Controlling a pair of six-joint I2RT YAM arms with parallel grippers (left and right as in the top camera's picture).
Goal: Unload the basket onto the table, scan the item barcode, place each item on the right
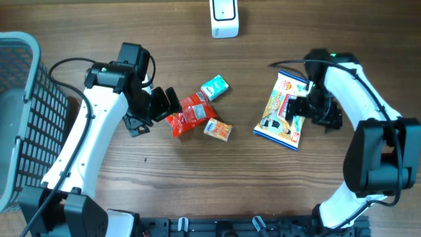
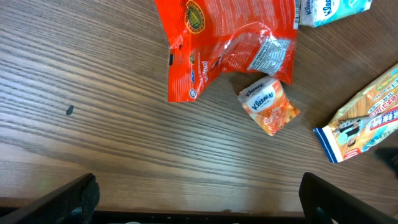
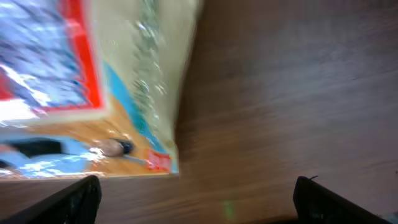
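The one brand that reads plainly is "Kleenex", in blue script on a white patch on the small orange tissue pack (image 2: 268, 107), seen from the left wrist. The teal pack (image 2: 333, 9) at the top edge seems to carry the same blue script (cut off by the frame, so only part shows). The red bag (image 2: 224, 43) bears a round green and gold emblem and a white panel of fine print, both too small to read. Red lettering on the yellow and blue packet (image 2: 364, 118) cannot be made out.
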